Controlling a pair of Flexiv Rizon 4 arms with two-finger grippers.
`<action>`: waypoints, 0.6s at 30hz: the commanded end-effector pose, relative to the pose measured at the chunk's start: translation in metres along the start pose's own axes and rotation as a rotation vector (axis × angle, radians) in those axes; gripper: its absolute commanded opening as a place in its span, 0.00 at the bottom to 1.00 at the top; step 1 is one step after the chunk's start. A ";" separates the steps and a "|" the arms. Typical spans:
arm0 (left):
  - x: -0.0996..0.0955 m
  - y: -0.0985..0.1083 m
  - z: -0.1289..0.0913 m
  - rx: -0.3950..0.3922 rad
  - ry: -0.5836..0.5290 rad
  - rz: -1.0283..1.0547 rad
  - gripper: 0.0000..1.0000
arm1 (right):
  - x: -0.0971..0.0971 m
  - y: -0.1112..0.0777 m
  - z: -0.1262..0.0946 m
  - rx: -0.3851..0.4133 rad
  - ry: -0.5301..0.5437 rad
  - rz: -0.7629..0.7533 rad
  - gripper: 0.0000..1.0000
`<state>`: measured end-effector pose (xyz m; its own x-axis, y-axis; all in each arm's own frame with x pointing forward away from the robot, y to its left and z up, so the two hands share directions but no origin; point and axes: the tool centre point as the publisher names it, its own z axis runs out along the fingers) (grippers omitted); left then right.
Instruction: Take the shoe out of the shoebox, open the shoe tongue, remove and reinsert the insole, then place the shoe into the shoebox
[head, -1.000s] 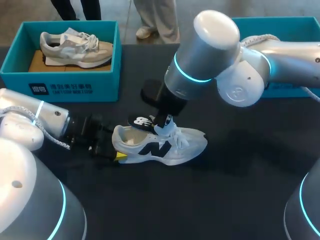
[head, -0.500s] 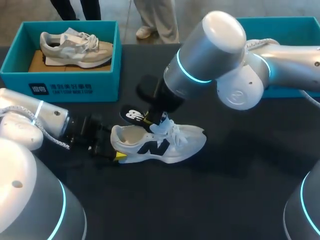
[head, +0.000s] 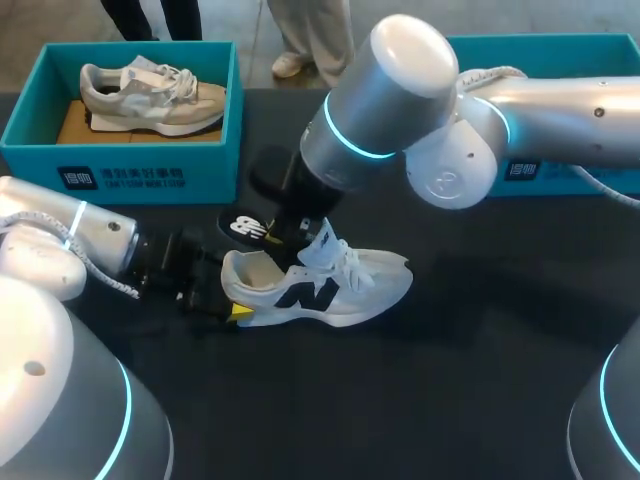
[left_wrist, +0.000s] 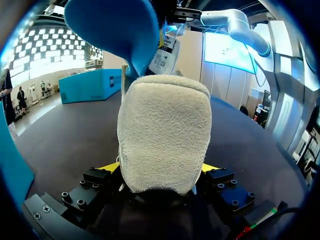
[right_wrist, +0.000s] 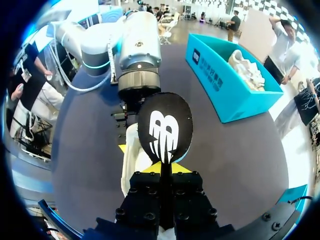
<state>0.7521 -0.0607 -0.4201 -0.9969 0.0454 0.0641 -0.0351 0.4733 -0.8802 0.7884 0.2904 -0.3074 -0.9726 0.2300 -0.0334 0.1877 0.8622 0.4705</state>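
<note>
White laced shoe (head: 352, 296), black insole (head: 243, 227)

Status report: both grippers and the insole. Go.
Left gripper shut on shoe heel. Right gripper shut on insole, held above the shoe. Teal shoebox behind, apart from both.

White sneaker (head: 335, 288) with a dark side logo stands on its sole, heel clamped in the left gripper (left_wrist: 161, 172), toe pointing away from it. Black insole (right_wrist: 165, 127) with a white logo is out, pinched in the right gripper (right_wrist: 165, 169) just above the heel opening.
</note>
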 end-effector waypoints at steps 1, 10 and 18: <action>0.001 0.001 0.002 -0.003 0.001 0.000 0.00 | -0.002 0.006 0.001 0.002 -0.017 0.007 0.00; 0.001 0.001 0.002 -0.003 0.001 0.000 0.00 | -0.005 0.011 0.006 -0.008 -0.005 0.019 0.00; 0.001 0.001 0.002 -0.003 0.001 0.000 0.00 | -0.003 0.007 0.000 -0.030 0.027 0.036 0.44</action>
<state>0.7518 -0.0619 -0.4208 -0.9969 0.0467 0.0639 -0.0343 0.4733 -0.8803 0.7914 0.3008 -0.3035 -0.9671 0.2544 -0.0001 0.2219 0.8438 0.4887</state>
